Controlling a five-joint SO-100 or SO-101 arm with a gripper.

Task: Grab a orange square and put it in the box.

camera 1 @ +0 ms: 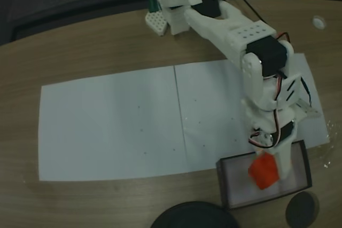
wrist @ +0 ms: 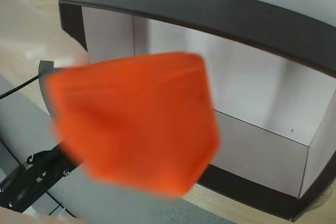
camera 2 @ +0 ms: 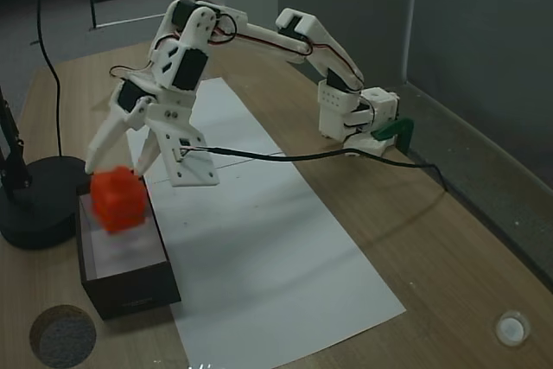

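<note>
The cube (camera 1: 263,170) is orange and is in the air over the box (camera 1: 306,161). It is blurry in all three views. In a fixed view the cube (camera 2: 118,199) sits above the far end of the box (camera 2: 130,295), not down on the white floor inside. It looks tipped, with one corner low, in the wrist view (wrist: 136,121). It is a cube, so no side is longer than the others. I cannot tell which way its dented face points.

The tool (camera 1: 270,166) is right at the cube, reaching down from the white arm (camera 1: 235,30). In a fixed view the tool (camera 2: 121,170) has its two white fingers (camera 2: 102,140) spread apart above the cube. They do not grip the cube; it is loose.

The box has thin black walls and a white inside. It stands near the front edge of the worktop (camera 1: 80,41) in a fixed view, partly on the front right corner of the white paper (camera 1: 112,126). A black disc (camera 1: 302,209) lies just beside the box, and a bigger black round base (camera 1: 192,216) lies at the front edge.
</note>
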